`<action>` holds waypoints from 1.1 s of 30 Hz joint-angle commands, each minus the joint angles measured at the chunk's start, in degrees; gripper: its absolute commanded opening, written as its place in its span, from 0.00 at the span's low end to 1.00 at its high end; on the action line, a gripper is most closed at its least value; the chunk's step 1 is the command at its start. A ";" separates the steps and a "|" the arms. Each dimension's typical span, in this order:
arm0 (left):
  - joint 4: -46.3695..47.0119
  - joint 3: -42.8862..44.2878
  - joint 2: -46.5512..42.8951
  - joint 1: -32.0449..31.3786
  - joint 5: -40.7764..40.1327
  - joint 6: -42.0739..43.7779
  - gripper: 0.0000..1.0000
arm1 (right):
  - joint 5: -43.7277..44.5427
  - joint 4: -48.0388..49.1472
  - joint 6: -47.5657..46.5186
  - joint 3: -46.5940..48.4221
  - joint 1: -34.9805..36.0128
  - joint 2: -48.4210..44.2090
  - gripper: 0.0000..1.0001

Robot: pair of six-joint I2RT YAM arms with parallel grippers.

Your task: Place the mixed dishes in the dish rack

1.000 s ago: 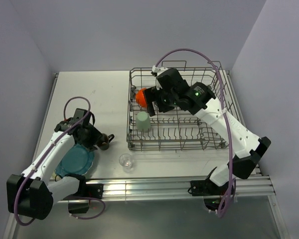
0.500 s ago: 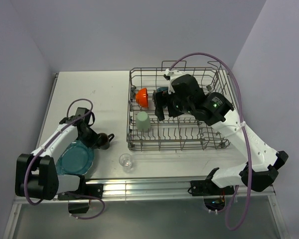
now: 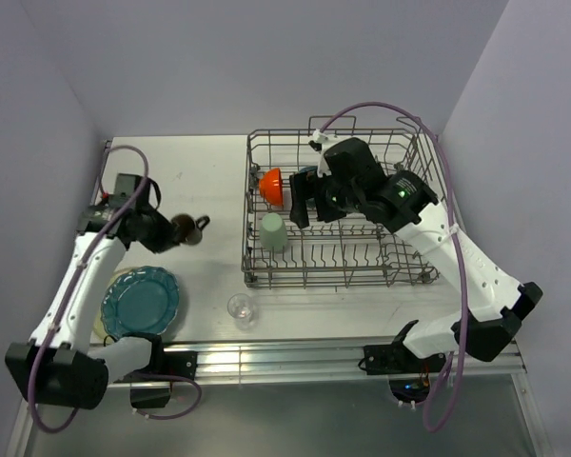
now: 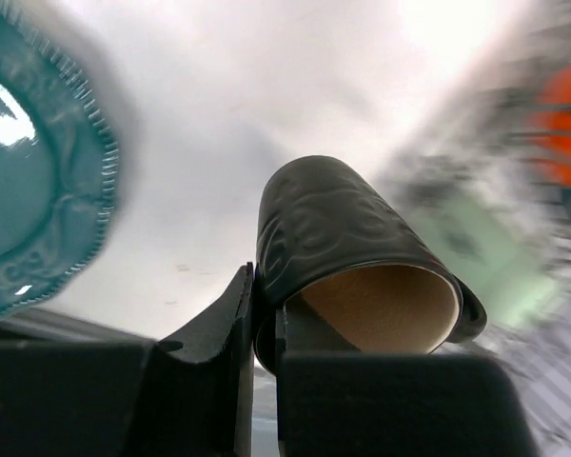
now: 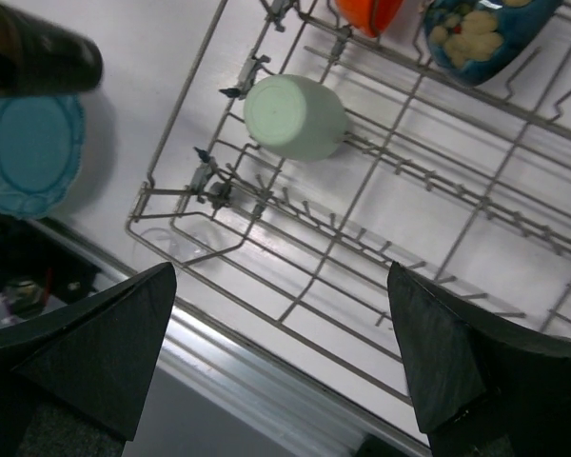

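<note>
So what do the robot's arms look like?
The left arm and right arm have white tube-shaped links and chunky black joints. A thin purple cable loops along each. The left hand and right hand are black, with flat wedge-shaped fingers. A tiny green light glows on the right arm.

dark brown mug (image 3: 183, 228): held aloft | pale green mug (image 3: 273, 231) (upside down), orange bowl (image 3: 271, 186): in dish rack (image 3: 324, 282)

In the rack's (image 3: 335, 282) left end sit a mug (image 3: 273, 231) and, behind it, a bowl (image 3: 271, 186). Before its near-left corner stands a glass (image 3: 240, 307), a plate (image 3: 141, 303) farther left.
</note>
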 commanded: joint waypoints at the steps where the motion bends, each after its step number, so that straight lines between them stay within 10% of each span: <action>1: -5.40 12.70 -5.01 0.96 -1.01 -0.47 0.00 | -7.45 2.51 3.20 2.64 -2.28 1.10 1.00; 7: -2.36 24.42 -8.44 1.04 14.51 -3.89 0.00 | -34.31 12.17 9.60 -2.45 -9.92 -0.30 1.00; 12: 25.62 8.18 -16.96 1.04 33.50 -12.75 0.00 | -53.40 34.57 28.31 -13.94 -14.15 -3.99 1.00; 20: 47.49 -4.42 -24.88 0.96 40.38 -13.84 0.00 | -58.53 70.78 67.64 -27.92 -14.95 -6.02 0.96; 33: 35.46 2.17 -25.06 0.96 38.80 11.29 0.00 | -54.05 79.07 91.71 -31.11 -9.16 -6.20 0.85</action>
